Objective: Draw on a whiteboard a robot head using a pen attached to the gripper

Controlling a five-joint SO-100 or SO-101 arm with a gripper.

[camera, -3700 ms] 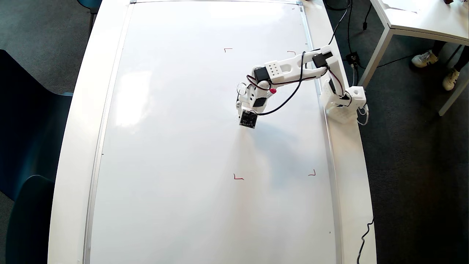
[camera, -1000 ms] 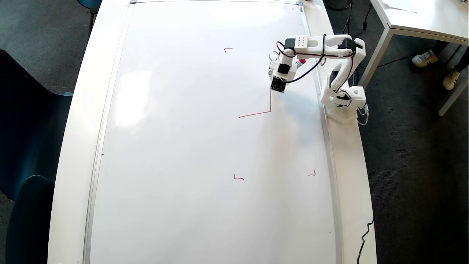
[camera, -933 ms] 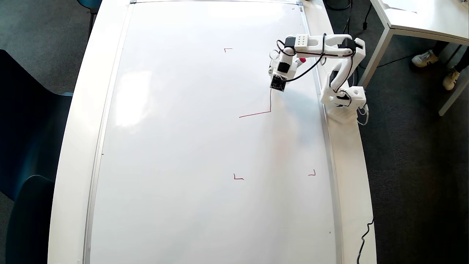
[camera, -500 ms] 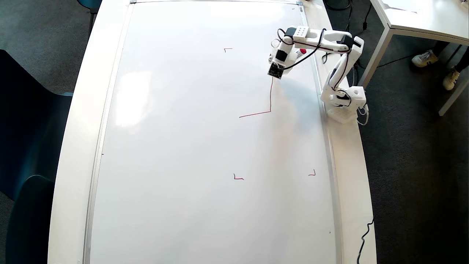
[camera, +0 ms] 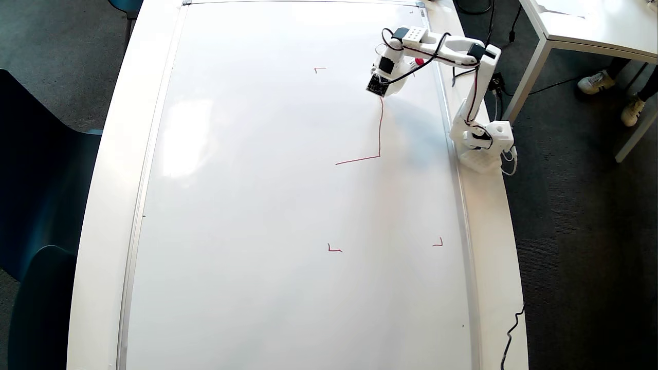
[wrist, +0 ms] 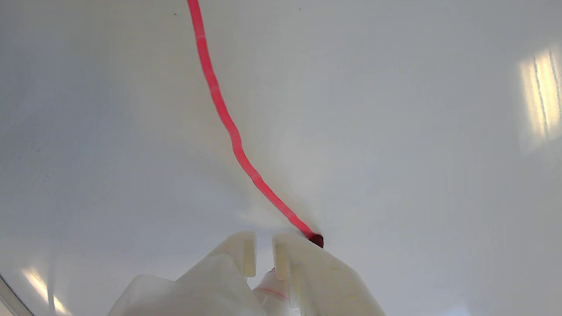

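While the arm reaches across the far right of the board, these points hold.

Whiteboard: glossy white, thin silver frame, fills most of the overhead view; lies flat on a white table whose rim shows along its left and right sides.

Arm: white base block stands on the table's right rim, just outside the frame. Lower link rises from it and leans toward the far end; upper link then runs left over the board's far right corner. Wrist bends down toward the surface.

Gripper: hangs over the board at the far right, dark square circuit board on its near-left face, black cables looping alongside. In the wrist view its two white fingers stand close with a narrow slot between them, closed round the pen.

Robot head: only two red strokes so far. One runs near-to-far on the right, from a corner up to the gripper; the other slants left from that corner. Wrist view shows the stroke ending at the pen's tip.

Pen: white barrel seen between the fingers; dark red tip touching the board at the line's end. Red cap end shows just right of the gripper overhead.

Corner marks: small red, three visible, well apart.
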